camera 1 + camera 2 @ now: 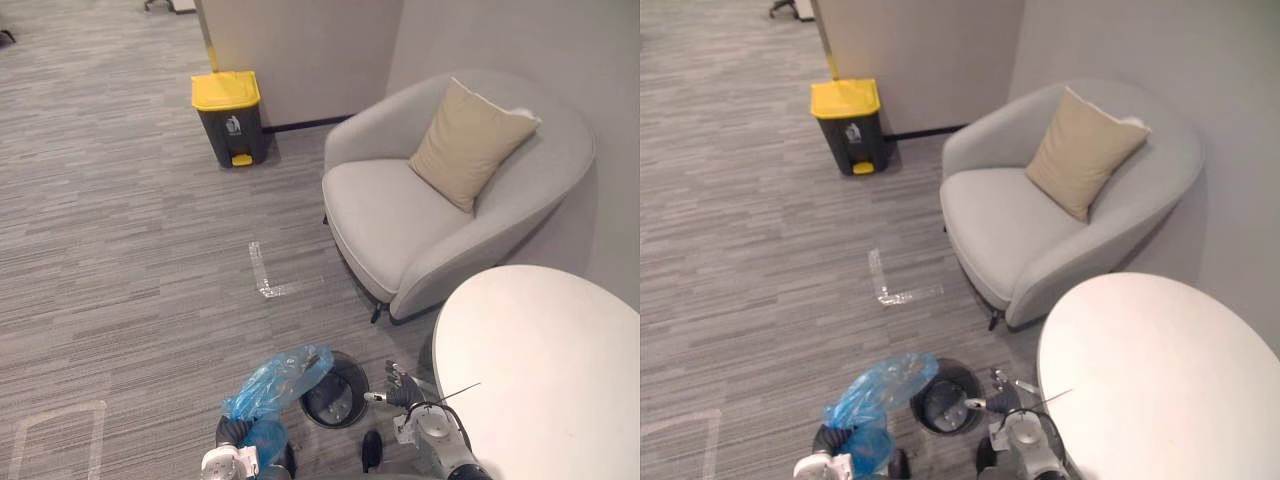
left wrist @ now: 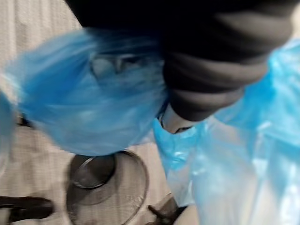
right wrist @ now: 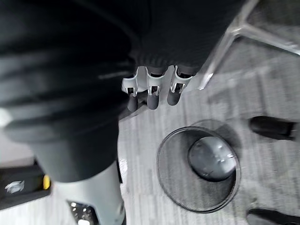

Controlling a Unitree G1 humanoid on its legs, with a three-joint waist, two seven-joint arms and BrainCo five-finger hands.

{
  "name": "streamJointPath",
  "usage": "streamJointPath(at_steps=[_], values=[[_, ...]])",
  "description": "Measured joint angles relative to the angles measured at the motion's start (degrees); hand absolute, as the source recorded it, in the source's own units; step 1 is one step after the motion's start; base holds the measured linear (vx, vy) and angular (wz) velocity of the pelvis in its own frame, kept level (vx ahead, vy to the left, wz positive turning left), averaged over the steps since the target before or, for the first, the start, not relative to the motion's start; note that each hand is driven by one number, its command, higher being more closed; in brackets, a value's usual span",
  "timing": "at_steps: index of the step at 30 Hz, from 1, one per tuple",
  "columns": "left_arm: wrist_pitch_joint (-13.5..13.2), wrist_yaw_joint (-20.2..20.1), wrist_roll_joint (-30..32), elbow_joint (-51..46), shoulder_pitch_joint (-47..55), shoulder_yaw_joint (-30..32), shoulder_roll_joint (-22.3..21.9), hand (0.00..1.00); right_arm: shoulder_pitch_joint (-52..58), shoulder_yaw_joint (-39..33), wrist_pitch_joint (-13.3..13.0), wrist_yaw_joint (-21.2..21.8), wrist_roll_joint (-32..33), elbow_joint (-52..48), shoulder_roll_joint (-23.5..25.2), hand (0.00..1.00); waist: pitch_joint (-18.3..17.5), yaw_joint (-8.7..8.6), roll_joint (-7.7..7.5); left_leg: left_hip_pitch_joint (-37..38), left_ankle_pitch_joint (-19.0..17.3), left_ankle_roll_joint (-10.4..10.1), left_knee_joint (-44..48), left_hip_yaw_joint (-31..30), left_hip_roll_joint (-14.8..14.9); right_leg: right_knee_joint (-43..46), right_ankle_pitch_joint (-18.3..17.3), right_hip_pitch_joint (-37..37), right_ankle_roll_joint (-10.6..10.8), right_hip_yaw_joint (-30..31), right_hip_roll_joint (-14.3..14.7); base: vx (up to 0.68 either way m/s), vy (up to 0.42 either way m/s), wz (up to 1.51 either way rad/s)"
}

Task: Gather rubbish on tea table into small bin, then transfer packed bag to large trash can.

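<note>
A filled blue plastic bag (image 1: 277, 382) hangs above the floor, its plastic bunched round my left hand (image 1: 233, 431) at the bottom of the left eye view. In the left wrist view the blue bag (image 2: 84, 108) wraps the hand, whose fingers are curled in the plastic. Just right of it the small black mesh bin (image 1: 352, 378) stands on the carpet, with nothing inside (image 3: 176, 180). My right hand (image 1: 401, 386) hovers beside the bin with relaxed fingers (image 3: 151, 97), holding nothing. The large dark trash can (image 1: 230, 118) with a yellow lid stands far off by the wall.
The round white tea table (image 1: 540, 370) takes up the lower right, close to my right arm. A grey armchair (image 1: 400, 225) with a beige cushion (image 1: 468, 140) stands behind it. Tape marks (image 1: 264, 272) lie on the carpet between me and the trash can.
</note>
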Motion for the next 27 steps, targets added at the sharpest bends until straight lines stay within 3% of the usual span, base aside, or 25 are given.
streamJointPath(at_steps=[1,2,3,4,6,7,8,9,10,11,12,14,15,16,17,19,21,22,23,27], values=[[0.0,0.0,0.0,0.0,-1.1,-0.1,-0.1,1.00,-0.3,0.0,0.2,-0.3,0.0,-0.1,-0.1,0.00,0.2,0.08,-0.10,-2.1,-0.3,0.8,3.0,0.3,0.5,2.0,0.5,-1.6,1.1,0.4,-0.4,-0.11,0.017,-0.02],[-0.1,-0.1,0.0,-0.5,-1.5,0.2,-0.3,1.00,-0.1,0.0,0.4,-0.5,0.0,-0.3,-0.4,0.00,0.5,0.31,0.47,-2.7,-0.9,1.6,4.1,0.9,1.3,5.0,-1.7,-2.0,1.8,0.5,-0.6,-0.12,0.008,0.16],[-0.1,0.0,-0.1,-0.9,-1.7,0.4,-0.4,1.00,0.7,-0.1,0.8,-0.7,-0.1,-0.6,0.0,0.00,0.9,0.07,0.33,-2.6,-1.5,1.8,5.6,-0.2,0.9,24.3,-10.9,-4.8,0.6,0.4,-1.9,-0.09,-0.043,0.57],[-0.1,0.0,-0.1,-1.8,-1.3,0.6,-0.3,1.00,2.0,-0.5,0.9,-1.0,-0.1,-0.7,1.0,0.00,0.7,0.07,-0.31,-2.8,-1.9,2.0,7.6,-2.5,0.0,38.1,-14.8,-4.6,1.7,2.0,-3.0,-0.07,-0.046,0.60],[0.0,0.0,-0.1,-2.6,-0.7,0.6,0.2,1.00,2.0,-0.5,0.9,-1.0,-0.1,-0.7,1.9,0.00,0.4,0.55,-1.22,-4.4,-1.7,1.7,9.6,-3.9,-0.7,42.6,-16.1,-2.7,2.6,4.1,-3.0,-0.07,-0.087,0.55],[0.0,0.0,-0.1,-2.9,-0.6,0.6,0.3,1.00,1.8,-0.4,0.8,-1.0,-0.1,-0.8,2.1,0.00,0.1,0.80,-1.68,-5.8,-1.6,1.6,10.8,-4.4,-1.0,42.6,-16.7,-1.3,2.9,5.4,-2.9,-0.15,-0.148,0.57],[0.0,0.1,-0.4,-3.3,-0.5,0.6,0.2,1.00,1.0,-0.5,0.8,-1.1,-0.1,-0.8,2.0,0.00,0.0,1.08,-2.49,-8.3,-1.4,1.3,13.2,-5.2,-1.3,39.3,-20.4,0.6,3.2,7.3,-2.4,-0.27,-0.187,0.47],[0.0,0.1,-1.0,-3.4,-0.3,0.6,-0.6,1.00,0.0,-0.6,0.8,-1.3,-0.1,-0.8,1.5,0.00,0.5,1.59,-1.77,-10.4,-0.5,0.6,14.2,-6.0,-1.1,34.1,-23.8,2.1,1.3,7.7,-1.5,-0.29,-0.178,0.29],[0.0,0.1,-1.1,-3.5,-0.3,0.6,-1.1,1.00,-0.4,-0.6,0.8,-1.4,-0.1,-0.8,1.5,0.00,0.5,2.14,-1.34,-11.1,0.2,0.2,13.8,-5.9,-0.7,30.9,-25.0,2.6,0.7,7.8,-1.0,-0.27,-0.139,0.01],[-0.2,0.3,-1.3,-3.8,-0.4,0.6,-1.9,1.00,-1.4,-0.5,0.8,-1.7,0.0,-0.8,1.0,0.00,0.4,2.93,0.06,-12.7,2.1,-0.3,12.5,-5.9,0.3,24.6,-26.5,3.8,-0.9,6.9,0.3,-0.34,-0.167,-0.07],[-0.1,0.3,-1.7,-3.3,-0.9,-0.2,-2.5,1.00,-2.8,-0.5,0.8,-2.2,0.0,-0.8,0.4,0.00,0.8,2.97,2.62,-14.6,4.2,-0.6,10.6,-7.6,1.4,21.3,-26.4,3.6,-2.1,5.6,2.2,-0.37,-0.170,0.23],[-0.1,0.4,-2.2,-3.3,-1.3,-2.7,-3.0,1.00,-2.9,-0.6,0.9,-3.1,-0.1,-0.8,-0.8,0.00,1.6,1.65,5.94,-14.6,6.6,-1.6,4.9,-11.4,3.1,19.6,-24.1,3.1,-3.7,1.5,4.6,-0.45,-0.170,0.83],[0.0,0.4,-2.2,-3.3,-1.7,-3.8,-3.2,1.00,-2.5,-1.2,1.0,-3.5,-0.1,-0.8,-0.9,0.00,1.9,1.50,6.11,-14.1,3.7,-5.0,1.6,-11.6,3.8,18.3,-22.5,2.7,-5.2,-1.4,4.7,-0.39,-0.126,0.84],[0.0,0.4,-2.2,-3.3,-1.7,-4.0,-3.3,1.00,-2.6,-1.3,1.0,-3.6,-0.1,-0.8,-0.7,0.00,2.0,1.43,5.77,-14.1,2.8,-5.2,0.9,-11.0,4.0,17.7,-21.9,2.7,-6.0,-2.4,4.3,-0.34,-0.097,0.83],[0.0,0.4,-2.2,-3.3,-1.7,-4.1,-3.4,1.00,-2.8,-2.0,1.0,-3.7,-0.1,-0.8,-0.4,0.00,2.5,1.46,4.85,-14.7,3.6,-3.4,2.2,-7.8,3.9,16.6,-20.5,2.8,-6.9,-4.7,3.0,-0.31,-0.087,0.84],[-0.1,0.5,-2.1,-3.4,-1.5,-4.5,-3.4,1.00,-2.6,-3.5,1.0,-4.0,-0.1,-0.8,-0.8,0.00,2.7,1.19,3.71,-15.3,3.7,-2.7,9.4,-5.3,2.5,15.2,-18.7,2.3,-6.9,-7.1,0.7,-0.21,-0.078,0.86],[-0.1,0.5,-2.1,-3.6,-1.7,-4.5,-3.4,1.00,-2.4,-4.0,1.0,-4.3,-0.2,-0.7,-2.0,0.00,2.5,1.02,3.82,-13.1,0.6,-2.4,16.5,-3.2,2.9,12.9,-16.3,1.9,-6.5,-9.2,-0.8,-0.17,0.028,0.68],[0.0,0.4,-2.1,-3.4,-1.5,-4.5,-3.4,1.00,-2.0,-4.0,1.0,-4.3,-0.9,-0.7,-2.3,0.00,2.1,0.95,4.53,-8.8,-3.3,-2.2,18.6,-0.6,4.8,11.3,-14.7,2.2,-6.0,-11.0,-1.1,-0.15,0.107,0.58],[0.0,0.4,-2.1,-3.4,-1.5,-4.5,-3.4,1.00,-1.8,-4.0,1.1,-4.3,-1.5,-0.7,-2.2,0.00,2.1,0.81,4.60,-7.2,-4.6,-2.2,18.5,0.5,5.3,11.0,-14.4,2.2,-5.6,-11.6,-1.4,-0.10,0.116,0.63],[0.0,0.1,-2.0,-3.2,-1.7,-5.3,-3.0,1.00,-1.5,-5.4,1.2,-4.1,-2.3,-0.6,-1.2,0.00,1.7,-0.75,5.36,0.7,-5.5,-4.0,8.1,3.7,5.7,4.9,-10.6,5.6,-2.5,-16.2,-1.2,-0.10,0.176,0.67]])
